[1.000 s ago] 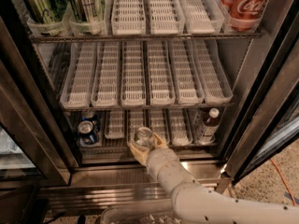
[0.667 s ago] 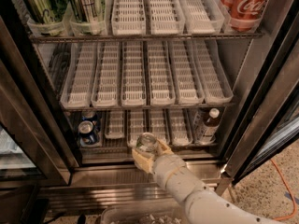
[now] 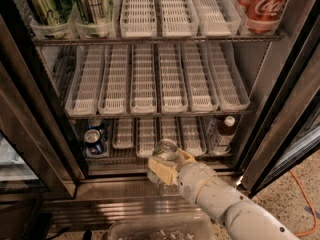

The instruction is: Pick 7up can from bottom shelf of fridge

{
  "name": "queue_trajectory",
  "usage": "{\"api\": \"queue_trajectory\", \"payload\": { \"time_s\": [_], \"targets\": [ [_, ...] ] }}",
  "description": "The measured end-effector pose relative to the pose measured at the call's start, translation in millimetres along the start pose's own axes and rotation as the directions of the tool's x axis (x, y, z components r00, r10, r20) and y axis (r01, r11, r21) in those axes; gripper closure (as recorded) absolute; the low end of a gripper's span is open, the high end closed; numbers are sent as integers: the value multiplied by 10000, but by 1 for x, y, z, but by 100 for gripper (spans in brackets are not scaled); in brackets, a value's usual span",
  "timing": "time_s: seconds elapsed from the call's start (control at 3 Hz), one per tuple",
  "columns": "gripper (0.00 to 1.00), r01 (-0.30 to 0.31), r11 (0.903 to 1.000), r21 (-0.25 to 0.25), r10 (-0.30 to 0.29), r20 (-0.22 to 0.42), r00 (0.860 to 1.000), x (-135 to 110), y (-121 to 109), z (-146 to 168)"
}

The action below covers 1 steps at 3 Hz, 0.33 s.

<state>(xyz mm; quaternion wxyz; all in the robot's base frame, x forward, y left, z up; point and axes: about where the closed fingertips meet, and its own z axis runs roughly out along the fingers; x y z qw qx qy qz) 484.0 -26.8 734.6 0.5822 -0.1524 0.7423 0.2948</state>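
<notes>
right now my two-finger cream-padded gripper (image 3: pixel 167 165) sits low at the front of the tall black-framed drinks fridge (image 3: pixel 40 109), on the end of the white jointed arm (image 3: pixel 225 204) that reaches in from the lower right. the fingers (image 3: pixel 159 171) are clamped on the small silvery-green aluminium 7up can (image 3: pixel 165 150), one pad on each side of its body, with the shiny top and pull tab showing above them. the can is held roughly upright in the air just in front of the dark wire bottom shelf (image 3: pixel 125 156), in front of the middle white slotted plastic lane trays (image 3: pixel 146 134).

left of the fingers, well apart, two blue cans (image 3: pixel 93 141) stand in the leftmost lane. right of the fingers, a brown bottle with a white cap (image 3: pixel 223 134) stands near the shelf's far end. just below the fingers runs the stainless steel base panel (image 3: pixel 115 186), and lower down is a clear plastic bin (image 3: pixel 160 229). far above the fingers, red cola cans (image 3: pixel 262 6) sit top right and green cans (image 3: pixel 42 4) top left.
</notes>
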Motion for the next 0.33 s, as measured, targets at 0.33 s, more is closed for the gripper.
{"api": "queue_trajectory", "payload": {
  "time_s": [0.33],
  "targets": [
    [100,-3,9987,-519,-28,-582,9983,14,13,-2]
  ]
}}
